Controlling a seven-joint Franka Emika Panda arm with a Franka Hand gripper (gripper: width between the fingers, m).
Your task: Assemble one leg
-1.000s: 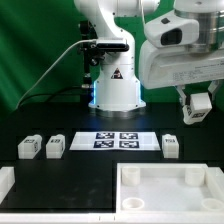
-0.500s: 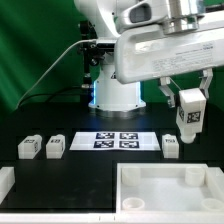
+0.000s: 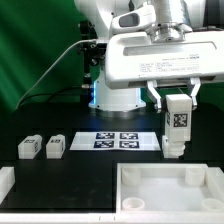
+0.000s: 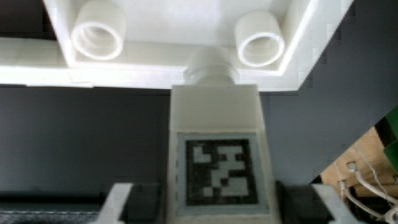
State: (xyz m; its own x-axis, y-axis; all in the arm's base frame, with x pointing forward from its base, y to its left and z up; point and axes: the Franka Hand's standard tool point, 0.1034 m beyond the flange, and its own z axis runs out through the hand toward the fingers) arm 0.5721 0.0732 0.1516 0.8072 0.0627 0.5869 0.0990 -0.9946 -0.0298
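One leg (image 3: pixel 177 125), a long white block with a black-and-white square tag on its face, hung upright in the air. The gripper (image 3: pixel 177 106) was closed narrowly on its upper part, one finger on each side. The leg was on the exterior view's right, just behind the rear rim of the large white tray-like piece (image 3: pixel 155 166). Whether its lower end touched anything could not be told from that view.

In the wrist view the leg ended in a narrower tip. The tip pointed at the edge of the tray-like piece, close to one of two round sockets (image 4: pixel 263 45) but not in line with its opening.

Two more legs (image 3: pixel 28 148) lay side by side on the black table (image 3: pixel 90 175), well apart from the held one, on the exterior view's left. The marker board (image 3: pixel 120 140) lay flat between them and the held leg.

Judging from this, the step in hand was carrying the grasped leg to its socket, and seating had not yet begun. The next move would call for shifting the leg across until its tip sat squarely over the socket. The leg would need to stay upright and firmly clamped, then go straight down into the hole, since a small offset could jam the tip on the socket's rim.
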